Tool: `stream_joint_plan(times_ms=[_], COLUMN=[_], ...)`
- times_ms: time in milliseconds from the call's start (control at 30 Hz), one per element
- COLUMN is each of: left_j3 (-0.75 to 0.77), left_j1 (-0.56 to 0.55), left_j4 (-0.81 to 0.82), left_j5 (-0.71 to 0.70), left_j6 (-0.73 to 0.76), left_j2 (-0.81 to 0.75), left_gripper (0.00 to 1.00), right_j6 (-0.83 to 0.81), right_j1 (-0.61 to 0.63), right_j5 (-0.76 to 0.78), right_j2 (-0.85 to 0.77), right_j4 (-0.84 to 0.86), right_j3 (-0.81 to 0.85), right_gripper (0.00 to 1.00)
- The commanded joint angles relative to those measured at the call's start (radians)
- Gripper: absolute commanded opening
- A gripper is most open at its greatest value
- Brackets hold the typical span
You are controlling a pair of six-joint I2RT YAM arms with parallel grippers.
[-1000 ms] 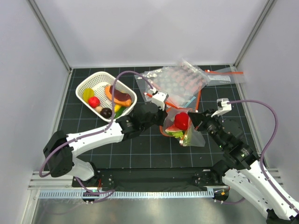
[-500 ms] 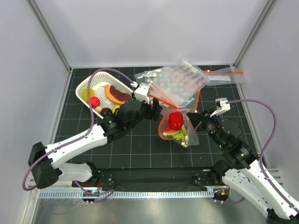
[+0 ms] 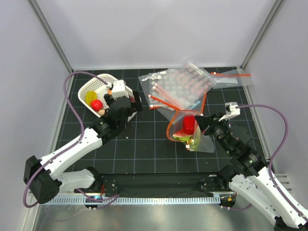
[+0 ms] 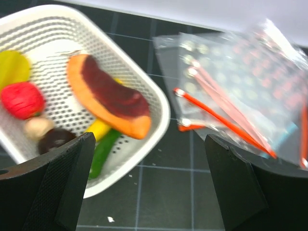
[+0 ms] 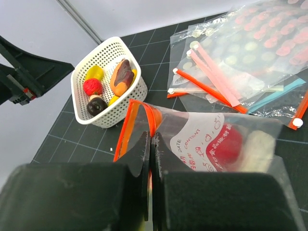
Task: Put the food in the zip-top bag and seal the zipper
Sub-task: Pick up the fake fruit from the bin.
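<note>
Pinching the bag (image 3: 198, 140) by its zipper (image 5: 126, 129), your right claw (image 5: 150, 144) stays out of the mouth, keeping it open right of centre with the food (image 3: 188, 125) inside, while your left claw (image 4: 149, 143) hangs spread over the basket (image 3: 90, 87).

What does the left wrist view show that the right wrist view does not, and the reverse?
Only the left wrist view: the open, empty left hand from close up. Only the right wrist view: the shut right hand pinching the clear crinkly zip-top bag near its orange-red zipper strip, with a small red toy fruit inside. Both: the white slotted plastic basket of toy foods and the pile of spare clear plastic bags beside it.
</note>
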Motion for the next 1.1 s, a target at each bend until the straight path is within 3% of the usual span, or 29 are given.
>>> stream_joint_plan(times_ms=[0, 133, 200, 300, 400, 533, 733, 867, 1067], left_j3=[-0.011, -0.025, -0.03, -0.025, -0.019, -0.017, 0.109, 0.241, 0.32], left_j1=[0.044, 0.082, 0.113, 0.145, 0.154, 0.189, 0.336, 0.349, 0.395], left_j4=[-0.067, -0.087, -0.081, -0.092, -0.141, -0.127, -0.291, -0.458, -0.491], left_j5=[-0.258, -0.285, -0.228, -0.197, -0.266, -0.351, -0.179, -0.193, -0.179], left_j6=[-0.14, -0.218, -0.243, -0.27, -0.361, -0.355, -0.571, -0.592, -0.568], left_j2=[-0.016, -0.004, 0.014, 0.049, 0.08, 0.134, 0.345, 0.473, 0.573], left_gripper=[1.0, 1.0, 0.98, 0.89, 0.82, 0.76, 0.81, 0.88, 0.87], right_j6=[-0.008, -0.005, -0.002, 0.003, 0.001, 0.004, 0.007, 0.009, 0.006], right_j1=[0.003, 0.005, 0.005, 0.005, 0.003, 0.005, 0.006, 0.003, 0.003], right_j5=[0.021, 0.013, 0.007, 0.002, -0.002, -0.007, -0.012, -0.013, -0.001], right_j2=[0.004, 0.007, 0.008, 0.014, 0.021, 0.024, 0.024, 0.034, 0.021], right_j4=[0.077, 0.081, 0.086, 0.089, 0.091, 0.095, 0.101, 0.104, 0.1], right_j3=[0.008, 0.008, 0.005, 0.003, 0.004, 0.002, -0.004, -0.004, -0.004], right_gripper=[0.01, 0.01, 0.01, 0.01, 0.01, 0.01, 0.01, 0.01, 0.01])
